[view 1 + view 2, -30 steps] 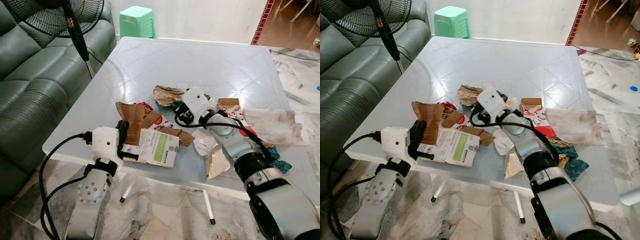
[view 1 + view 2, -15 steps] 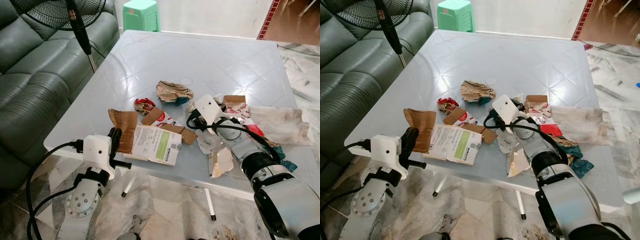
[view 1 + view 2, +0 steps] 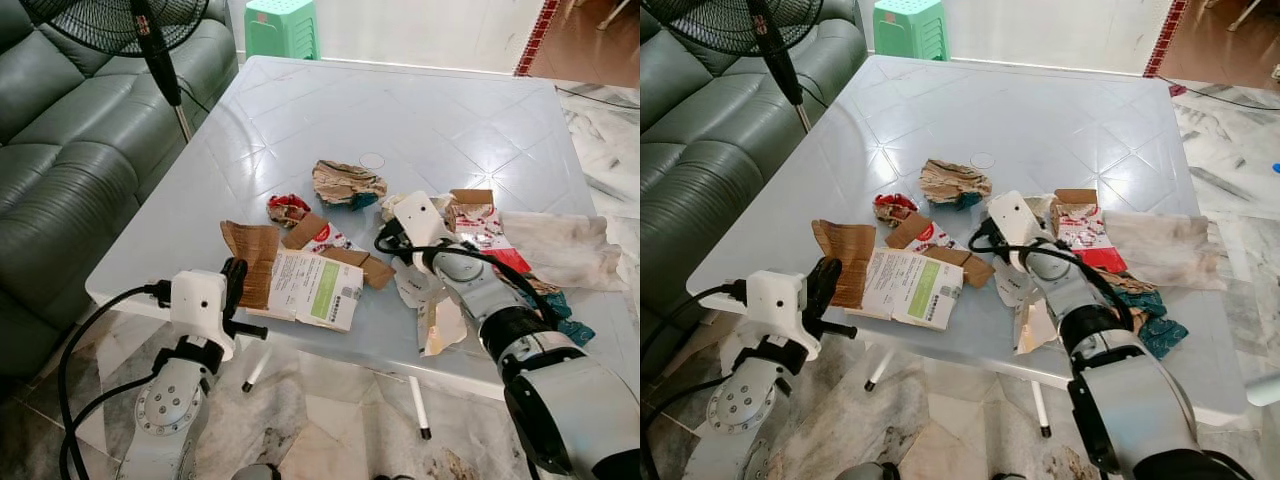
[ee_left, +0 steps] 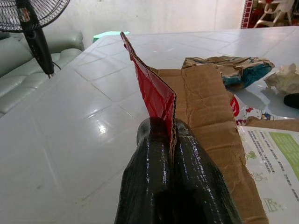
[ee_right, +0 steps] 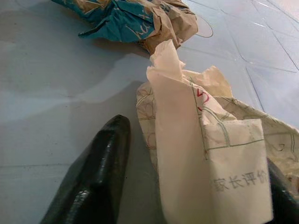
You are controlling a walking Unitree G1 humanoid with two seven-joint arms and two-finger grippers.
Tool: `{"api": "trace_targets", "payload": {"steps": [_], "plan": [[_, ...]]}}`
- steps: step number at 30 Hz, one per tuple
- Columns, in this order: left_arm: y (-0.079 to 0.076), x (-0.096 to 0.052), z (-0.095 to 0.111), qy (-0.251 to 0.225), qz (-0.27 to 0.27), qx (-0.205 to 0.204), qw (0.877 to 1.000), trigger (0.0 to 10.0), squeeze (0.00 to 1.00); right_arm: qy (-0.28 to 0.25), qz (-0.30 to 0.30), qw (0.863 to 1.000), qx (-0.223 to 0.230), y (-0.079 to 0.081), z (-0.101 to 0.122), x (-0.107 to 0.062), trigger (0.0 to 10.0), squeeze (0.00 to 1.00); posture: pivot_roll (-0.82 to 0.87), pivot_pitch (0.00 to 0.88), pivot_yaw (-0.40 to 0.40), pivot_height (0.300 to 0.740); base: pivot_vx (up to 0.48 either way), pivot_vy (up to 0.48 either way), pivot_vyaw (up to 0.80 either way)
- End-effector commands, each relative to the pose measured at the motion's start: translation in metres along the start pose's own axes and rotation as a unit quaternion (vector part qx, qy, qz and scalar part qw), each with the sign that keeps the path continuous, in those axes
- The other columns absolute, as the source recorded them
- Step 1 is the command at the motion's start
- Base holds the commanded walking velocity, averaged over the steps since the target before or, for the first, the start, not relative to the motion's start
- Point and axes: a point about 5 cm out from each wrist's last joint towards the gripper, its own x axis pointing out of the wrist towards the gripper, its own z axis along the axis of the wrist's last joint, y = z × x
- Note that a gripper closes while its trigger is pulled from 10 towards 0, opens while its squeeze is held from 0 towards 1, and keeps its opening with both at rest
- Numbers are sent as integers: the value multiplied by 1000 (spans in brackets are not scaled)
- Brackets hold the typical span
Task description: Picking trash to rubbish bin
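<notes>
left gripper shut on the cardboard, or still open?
Shut. In the left wrist view both fingers press together on the upright edge of the torn brown cardboard piece, its red inner face rising between them.

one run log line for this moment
left gripper: shut on cardboard | right gripper: open around paper | table: trash scattered

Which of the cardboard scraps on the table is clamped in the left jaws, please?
The ribbed brown cardboard piece at the table's near left edge, standing up with its red face showing; the other scraps lie flat.
</notes>
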Motion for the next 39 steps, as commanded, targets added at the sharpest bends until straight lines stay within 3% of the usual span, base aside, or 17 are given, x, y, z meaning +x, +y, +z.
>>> {"api": "trace_targets", "payload": {"steps": [1, 13, 16, 21, 30, 39], "plan": [[-1, 0, 0, 1, 2, -2, 1000, 0, 0, 1, 0, 1000, 6, -2, 2, 1, 0, 0, 176, 123, -34, 740, 0, 0, 0], [11, 4, -2, 0, 60, 6, 998, 0, 0, -40, -21, 999, 31, -11, 16, 1, 0, 0, 141, 112, -58, 740, 0, 0, 0], [11, 8, -5, 9, 77, -13, 997, 0, 0, -54, -43, 997, 36, -16, 20, 1, 0, 0, 125, 101, -63, 740, 0, 0, 0], [9, 14, -5, 6, 73, -13, 997, 0, 0, -67, -60, 994, 54, -23, 22, -1, 0, 0, 110, 90, -61, 740, 0, 0, 0], [10, 33, -8, 5, 88, -6, 996, 0, 0, -143, -86, 983, 71, -36, 36, -8, 0, 0, 43, 41, -43, 740, 0, 0, 0], [7, 50, -7, 7, 83, -13, 996, 157, 0, -212, -142, 964, 81, -49, 39, -32, 0, 0, -46, 9, 1, 740, 0, 0, 0]]}}
